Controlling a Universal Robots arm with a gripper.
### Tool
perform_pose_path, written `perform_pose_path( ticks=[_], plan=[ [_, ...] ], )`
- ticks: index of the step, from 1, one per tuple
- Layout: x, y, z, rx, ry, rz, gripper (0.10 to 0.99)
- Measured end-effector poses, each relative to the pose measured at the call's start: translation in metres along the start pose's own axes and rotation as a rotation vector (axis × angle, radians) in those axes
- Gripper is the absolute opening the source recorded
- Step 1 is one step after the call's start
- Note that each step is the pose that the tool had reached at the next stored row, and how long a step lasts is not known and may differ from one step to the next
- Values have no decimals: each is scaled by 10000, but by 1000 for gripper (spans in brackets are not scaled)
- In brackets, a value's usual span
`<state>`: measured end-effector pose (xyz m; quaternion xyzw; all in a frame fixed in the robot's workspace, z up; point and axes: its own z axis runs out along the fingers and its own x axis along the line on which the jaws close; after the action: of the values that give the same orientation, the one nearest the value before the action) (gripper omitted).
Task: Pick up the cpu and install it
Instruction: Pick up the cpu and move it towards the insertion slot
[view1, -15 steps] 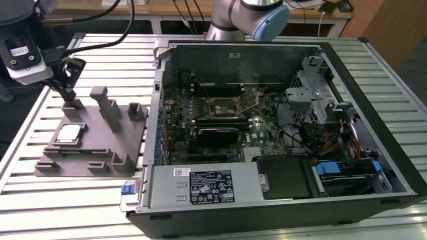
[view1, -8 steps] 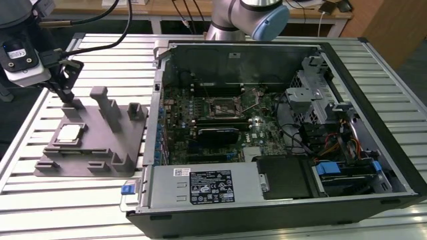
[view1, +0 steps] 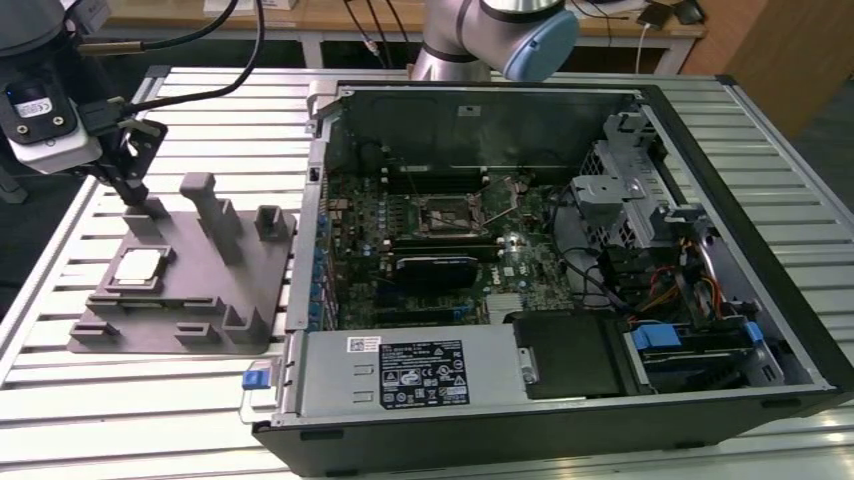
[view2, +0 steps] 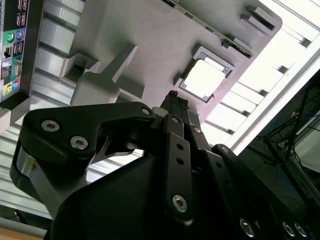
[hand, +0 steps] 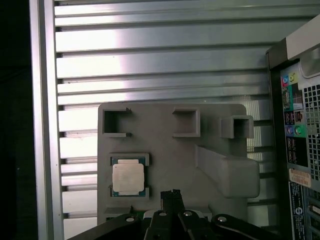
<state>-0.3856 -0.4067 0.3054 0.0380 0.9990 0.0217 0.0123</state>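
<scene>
- Grey plastic fixture block sits on the slatted aluminium table, at the exterior view's left.
- cpu lies flat in a recess of the block. The tool, closed and holding nothing, hangs over the block near it.
- Open computer case stands to the right, with the black socket frame on its board and a printed label on the power unit.
</scene>
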Motion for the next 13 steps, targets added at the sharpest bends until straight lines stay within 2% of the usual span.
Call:
perform_pose_path(
  ticks=[13],
  plan=[
    [108,-14,120,2,8,0,106]
  ],
)
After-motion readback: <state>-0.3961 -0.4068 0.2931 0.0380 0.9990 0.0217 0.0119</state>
